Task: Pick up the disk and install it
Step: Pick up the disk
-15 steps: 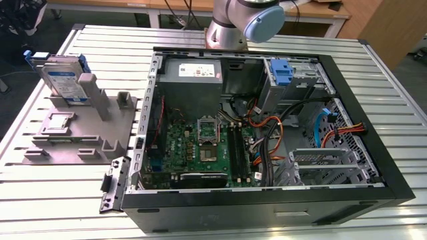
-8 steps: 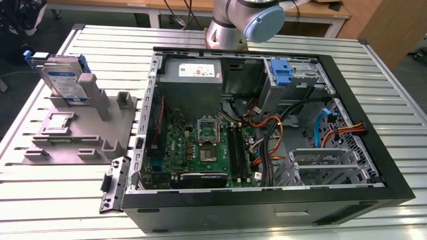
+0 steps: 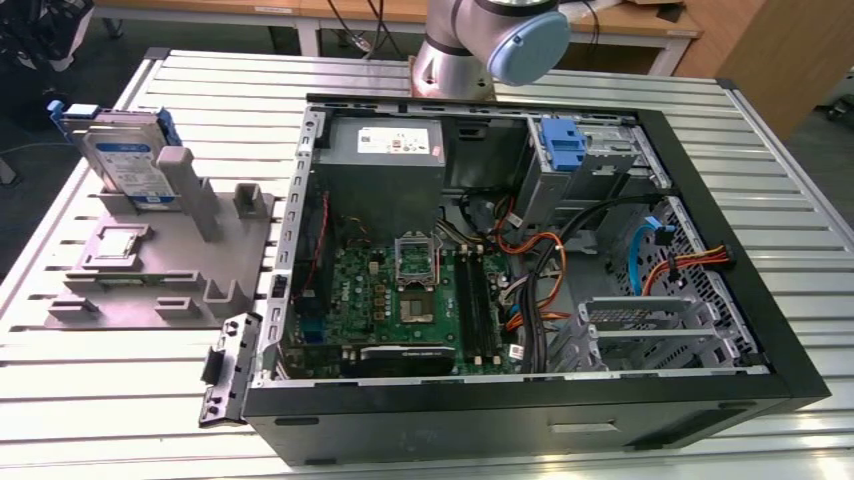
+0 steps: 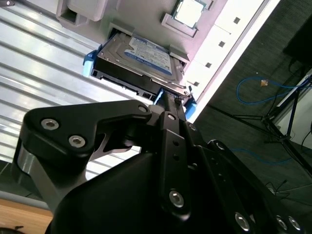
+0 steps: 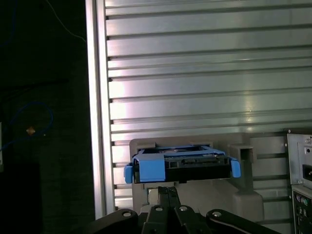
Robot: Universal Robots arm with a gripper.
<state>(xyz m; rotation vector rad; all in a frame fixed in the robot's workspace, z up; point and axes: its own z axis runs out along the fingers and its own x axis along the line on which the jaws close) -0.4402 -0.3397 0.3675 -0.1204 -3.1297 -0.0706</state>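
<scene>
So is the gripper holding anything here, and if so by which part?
Nothing is held. The disk stands untouched in its grey holder; the gripper hangs clear of it, shut.

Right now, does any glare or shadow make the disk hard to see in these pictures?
First wrist view: a bright glare band on the ribbed table, but the disk is plainly visible. Second wrist view: its label is sharp and well lit. Exterior view: even light, the computer case dimmer inside.
</scene>
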